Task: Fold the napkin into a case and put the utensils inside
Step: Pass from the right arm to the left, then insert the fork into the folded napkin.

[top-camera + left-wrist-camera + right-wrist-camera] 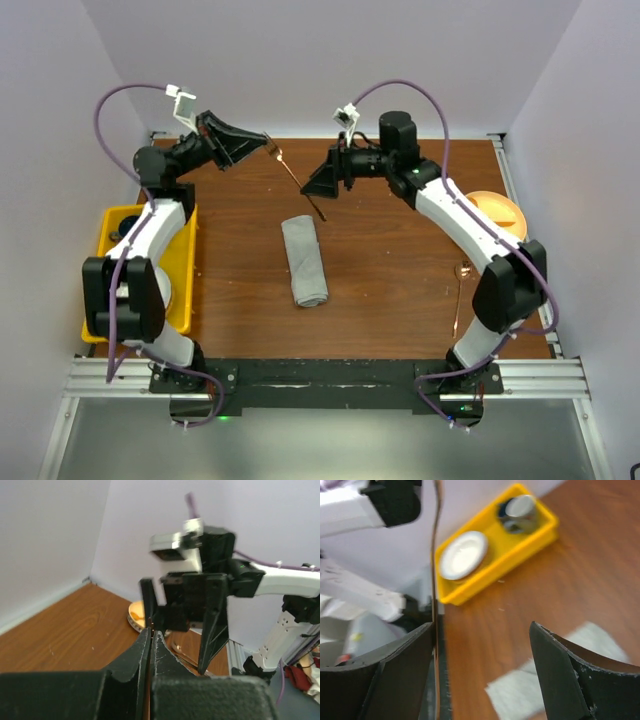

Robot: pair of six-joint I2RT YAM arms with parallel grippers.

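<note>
Copper utensil (pixel 292 172) clamped in L gripper (pixel 260 148), far end beside 1 finger of wide-spread, empty R gripper (pixel 320 190)

We see a wooden table (pixel 400 290), its brown grain smooth with a slight sheen. The napkin (pixel 304 262) is soft, matt grey cloth. The fork (pixel 293 175) and spoon (pixel 459 295) are thin, polished copper-coloured metal. The bin (pixel 183 280) is glossy yellow plastic, and in it we make out a smooth white plate (pixel 464 555) and a shiny metal cup (pixel 521 509). The right gripper (pixel 481 630) has matt black plastic fingers (pixel 570 675).
</note>
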